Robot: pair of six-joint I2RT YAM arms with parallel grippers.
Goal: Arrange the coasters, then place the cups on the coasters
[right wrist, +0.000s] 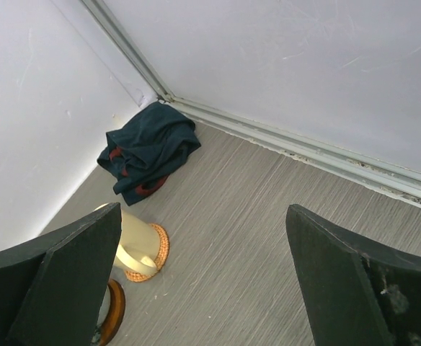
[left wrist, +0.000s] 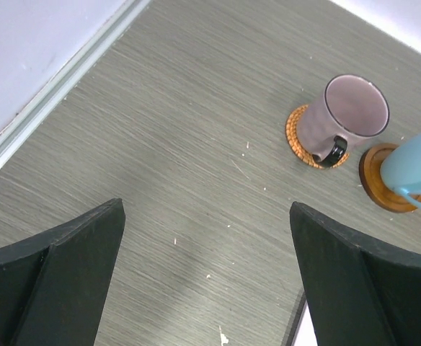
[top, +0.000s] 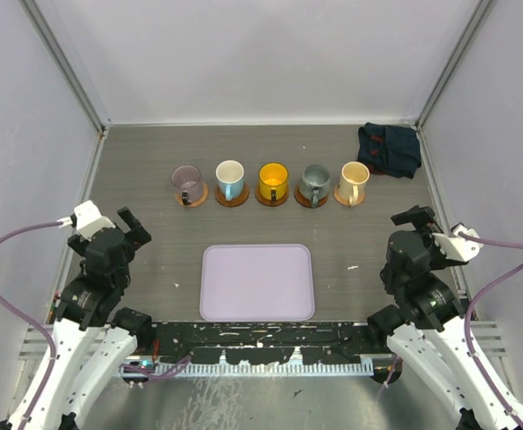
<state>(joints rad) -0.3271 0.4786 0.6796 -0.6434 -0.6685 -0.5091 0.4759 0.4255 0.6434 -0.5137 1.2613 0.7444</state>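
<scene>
Several cups stand in a row at the back of the table, each on its own round brown coaster: purple-grey cup (top: 187, 182), light blue cup (top: 230, 179), orange cup (top: 273, 181), grey-green cup (top: 315, 182) and cream cup (top: 354, 181). The left wrist view shows the purple-grey cup (left wrist: 347, 115) on a woven coaster (left wrist: 297, 137) and the light blue cup (left wrist: 416, 166) on a wooden coaster (left wrist: 373, 176). In the right wrist view the cream cup (right wrist: 135, 234) sits on a woven coaster (right wrist: 158, 249). My left gripper (top: 134, 228) (left wrist: 207, 209) and right gripper (top: 418, 218) (right wrist: 203, 213) hang open and empty, well short of the row.
A lavender rectangular tray (top: 257, 282) lies in the middle near the front edge. A crumpled dark blue cloth (top: 389, 149) (right wrist: 149, 148) lies in the back right corner. White walls with metal rails close the table on three sides.
</scene>
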